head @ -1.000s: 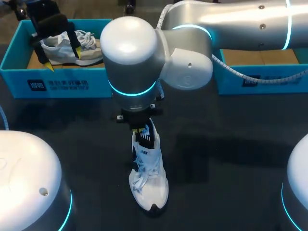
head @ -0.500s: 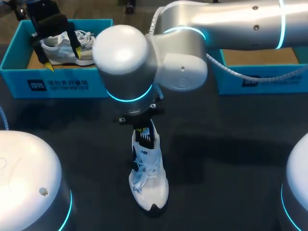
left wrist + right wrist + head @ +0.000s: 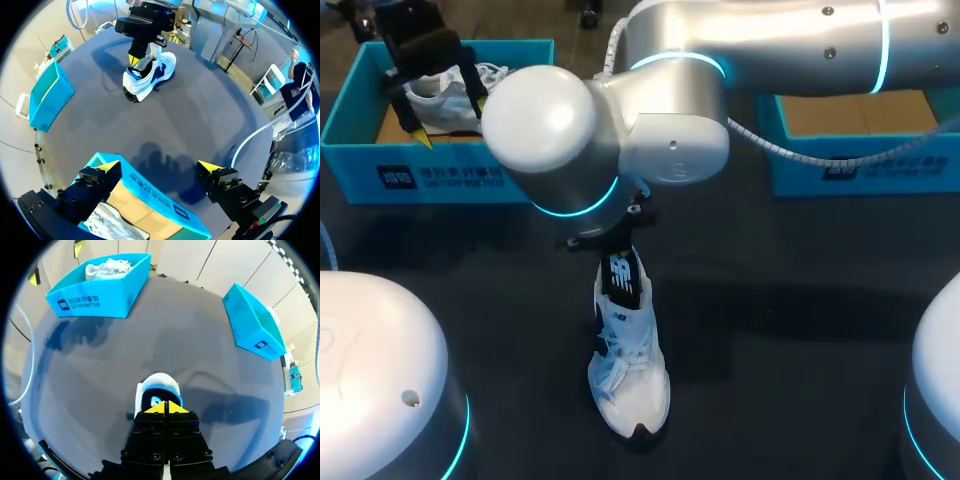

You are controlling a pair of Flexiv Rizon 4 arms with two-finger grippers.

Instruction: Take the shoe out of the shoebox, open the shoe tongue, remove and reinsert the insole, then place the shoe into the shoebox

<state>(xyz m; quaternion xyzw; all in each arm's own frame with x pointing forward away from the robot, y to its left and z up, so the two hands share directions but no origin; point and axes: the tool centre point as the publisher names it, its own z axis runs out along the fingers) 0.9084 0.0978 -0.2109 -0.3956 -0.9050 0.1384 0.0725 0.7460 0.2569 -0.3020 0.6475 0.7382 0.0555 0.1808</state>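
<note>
My right gripper point(image 3: 166, 407), tips together above the mid-frame shoe point(image 3: 628, 370), should pinch its probably light, floppy tongue point(image 3: 623, 277); my left gripper point(image 3: 159, 166) stands agape.

right arm point(image 3: 570, 140) | wrist housing swung left | above shoe point(image 3: 628, 370) heel

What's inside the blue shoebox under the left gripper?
A white shoe with loose laces lies in the shoebox. The left gripper, open above it, covers part of the shoe, so the shoe's inside cannot be seen.
</note>
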